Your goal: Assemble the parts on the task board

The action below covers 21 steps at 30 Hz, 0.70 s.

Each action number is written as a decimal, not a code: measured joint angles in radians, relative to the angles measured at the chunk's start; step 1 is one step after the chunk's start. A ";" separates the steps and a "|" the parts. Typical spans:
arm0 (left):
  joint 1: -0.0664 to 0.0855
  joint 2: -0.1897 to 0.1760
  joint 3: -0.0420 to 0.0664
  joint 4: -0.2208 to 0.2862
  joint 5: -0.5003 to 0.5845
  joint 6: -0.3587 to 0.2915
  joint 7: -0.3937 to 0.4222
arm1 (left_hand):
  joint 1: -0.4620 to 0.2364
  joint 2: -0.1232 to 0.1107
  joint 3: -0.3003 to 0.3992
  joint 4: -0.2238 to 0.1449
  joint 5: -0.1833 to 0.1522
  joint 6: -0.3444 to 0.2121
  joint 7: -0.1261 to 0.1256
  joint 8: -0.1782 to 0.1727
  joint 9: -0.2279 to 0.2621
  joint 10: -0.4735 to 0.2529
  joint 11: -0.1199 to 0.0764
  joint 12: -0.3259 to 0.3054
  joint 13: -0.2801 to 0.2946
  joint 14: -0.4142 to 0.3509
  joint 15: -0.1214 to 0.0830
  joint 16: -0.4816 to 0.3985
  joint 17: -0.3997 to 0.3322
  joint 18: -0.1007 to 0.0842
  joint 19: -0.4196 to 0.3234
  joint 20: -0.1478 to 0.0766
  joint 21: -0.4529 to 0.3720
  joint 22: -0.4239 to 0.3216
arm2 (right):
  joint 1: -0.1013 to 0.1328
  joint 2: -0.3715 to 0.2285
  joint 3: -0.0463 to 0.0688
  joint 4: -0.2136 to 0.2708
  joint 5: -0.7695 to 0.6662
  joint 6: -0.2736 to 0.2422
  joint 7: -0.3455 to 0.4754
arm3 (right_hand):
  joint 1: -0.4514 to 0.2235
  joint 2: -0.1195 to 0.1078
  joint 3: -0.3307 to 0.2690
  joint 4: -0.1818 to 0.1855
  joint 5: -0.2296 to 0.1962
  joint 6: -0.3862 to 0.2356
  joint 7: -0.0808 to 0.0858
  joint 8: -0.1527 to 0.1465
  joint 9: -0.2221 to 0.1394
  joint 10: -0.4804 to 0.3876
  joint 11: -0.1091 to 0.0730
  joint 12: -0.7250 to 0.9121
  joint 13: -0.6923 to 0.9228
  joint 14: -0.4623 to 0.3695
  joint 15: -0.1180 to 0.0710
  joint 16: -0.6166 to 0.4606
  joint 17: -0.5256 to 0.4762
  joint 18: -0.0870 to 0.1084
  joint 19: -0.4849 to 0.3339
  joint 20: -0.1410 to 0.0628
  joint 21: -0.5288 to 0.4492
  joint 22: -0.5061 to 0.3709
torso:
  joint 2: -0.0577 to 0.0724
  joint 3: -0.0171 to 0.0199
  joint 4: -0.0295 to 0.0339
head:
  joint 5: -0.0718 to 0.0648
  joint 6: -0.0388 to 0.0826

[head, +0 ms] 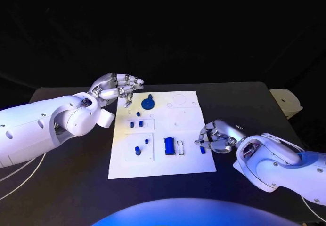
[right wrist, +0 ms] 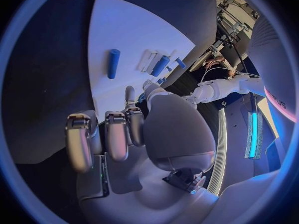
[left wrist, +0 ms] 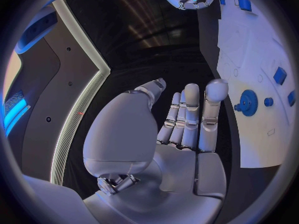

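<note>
Board [head: 187, 162]: flat white plate, matte, centred on black surface [head: 68, 188], shallow rectangular recesses marked in it. Parts small, blue, hard-looking plastic: gear [head: 149, 102] with toothed rim at far end, two short pegs [head: 136, 124] in a recess, two pegs [head: 138, 150] nearer, oblong block [head: 168, 145] mid-board beside a white slot, short rod [head: 202, 149] at right edge. Probably light, stiff, smooth, apt to slip or roll; rod best pinched across its middle, gear by rim or hub, block across narrow sides. Left hand [head: 117, 88] raised at board's far left corner near gear, fingers [left wrist: 190, 115] partly bent, close together, holding nothing. Right hand [head: 216, 137] at right edge just beside rod, fingers [right wrist: 115, 134] curled inward, empty; cannot tell if touching rod.
</note>
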 measured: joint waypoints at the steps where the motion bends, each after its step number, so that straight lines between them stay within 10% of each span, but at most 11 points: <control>1: 0.000 0.000 0.000 0.001 0.000 0.000 0.000 | 0.000 0.000 0.000 0.000 0.000 0.000 0.000 0.000 0.000 0.000 0.000 0.000 0.000 0.000 0.000 0.000 0.000 0.000 0.000 0.000 0.000 0.000 | -0.001 -0.007 0.000 0.000 -0.005 0.000 0.000 | 0.000 0.000 0.000 0.000 0.000 0.000 0.000 0.000 -0.001 -0.001 0.001 0.000 0.000 -0.002 0.002 0.000 0.000 0.000 0.000 0.000 0.000 0.000 | 0.000 0.0000 0.0000 | -0.001 0.000; 21: 0.000 -0.005 0.000 0.006 0.000 0.000 0.002 | 0.000 0.000 -0.003 0.003 0.000 0.000 0.000 0.005 0.001 -0.004 0.004 0.000 0.000 0.000 0.000 0.000 0.000 0.000 0.000 0.000 0.000 -0.001 | -0.039 0.015 -0.002 -0.064 -0.126 0.032 -0.044 | -0.029 -0.016 -0.037 0.008 -0.048 0.014 0.008 -0.013 -0.008 0.002 0.005 -0.010 0.000 -0.003 0.003 0.000 0.000 0.000 0.000 0.007 0.000 0.000 | 0.001 -0.0007 0.0048 | -0.001 0.001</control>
